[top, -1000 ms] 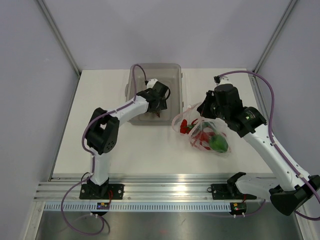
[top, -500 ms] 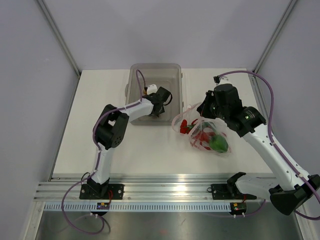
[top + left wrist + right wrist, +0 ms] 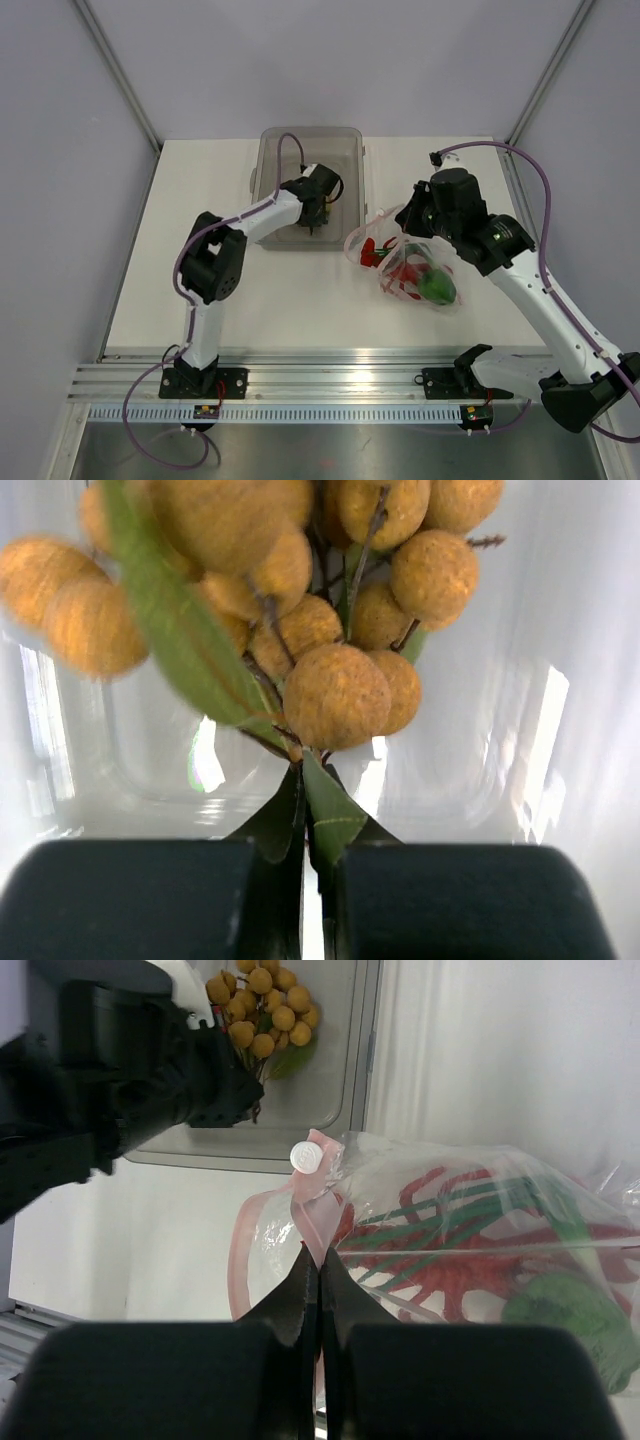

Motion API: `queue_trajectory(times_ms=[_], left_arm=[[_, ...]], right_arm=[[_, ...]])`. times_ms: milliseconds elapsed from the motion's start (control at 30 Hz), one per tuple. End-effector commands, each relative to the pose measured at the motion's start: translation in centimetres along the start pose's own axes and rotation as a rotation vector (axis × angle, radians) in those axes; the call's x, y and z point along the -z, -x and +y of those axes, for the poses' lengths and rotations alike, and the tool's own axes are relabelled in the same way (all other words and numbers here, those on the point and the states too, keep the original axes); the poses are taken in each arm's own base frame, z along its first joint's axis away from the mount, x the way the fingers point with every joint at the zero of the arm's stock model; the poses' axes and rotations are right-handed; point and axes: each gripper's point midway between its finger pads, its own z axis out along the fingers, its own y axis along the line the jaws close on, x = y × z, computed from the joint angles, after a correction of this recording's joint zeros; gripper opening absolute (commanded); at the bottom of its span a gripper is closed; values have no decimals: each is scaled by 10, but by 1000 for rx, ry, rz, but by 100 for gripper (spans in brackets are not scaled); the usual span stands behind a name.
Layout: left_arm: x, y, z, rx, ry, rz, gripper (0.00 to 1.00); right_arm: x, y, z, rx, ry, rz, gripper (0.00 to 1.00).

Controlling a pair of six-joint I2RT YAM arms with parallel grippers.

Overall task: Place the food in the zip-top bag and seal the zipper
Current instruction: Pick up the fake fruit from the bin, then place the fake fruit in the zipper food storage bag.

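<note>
The cluster of yellow-tan balls sits inside the grey tray. My left gripper is shut on a green leaf at the cluster's stem. In the overhead view the left gripper is over the tray's near half. The zip-top bag lies to the right of the tray. It holds the red lobster, the green bell pepper and thin green stalks. My right gripper is shut on the pink zipper at the bag's mouth, just below a white slider tab.
The tray stands at the back middle of the white table. A metal rail with both arm bases runs along the near edge. Grey walls enclose the table on three sides.
My left gripper has shut on the cluster's leaf, and that arm's wrist shifted slightly inside the tray. The right arm and the bag have not moved.
</note>
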Motion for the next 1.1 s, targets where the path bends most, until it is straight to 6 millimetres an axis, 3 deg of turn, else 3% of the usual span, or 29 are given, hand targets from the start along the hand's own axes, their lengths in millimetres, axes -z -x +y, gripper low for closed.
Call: queue_trajectory(times_ms=[0,167,333,467,633,1033,1067], left_arm=[[102,55,-15,-235,-236,-80,0],[171,65,-2,-463,-398,-114,0],[208,77,8,-541,-566,-172,0],[235,73,7,-637,-675,-192,0],[273,44,0,-770,-884,-168,0],[311,-10,14,-885,-1078,-100,0],[321,-9,13,-891,-1098,-140,0]], right_arm=[[11,15,4,0,20,-67,0],[1,18,11,26,47,-62,0],[-17,22,14,97,28,-31,0],[-26,22,15,117,23,-16,0],[-30,23,17,119,29,-12,0],[-26,23,18,118,38,-15,0],[-25,23,18,118,39,-14,0]])
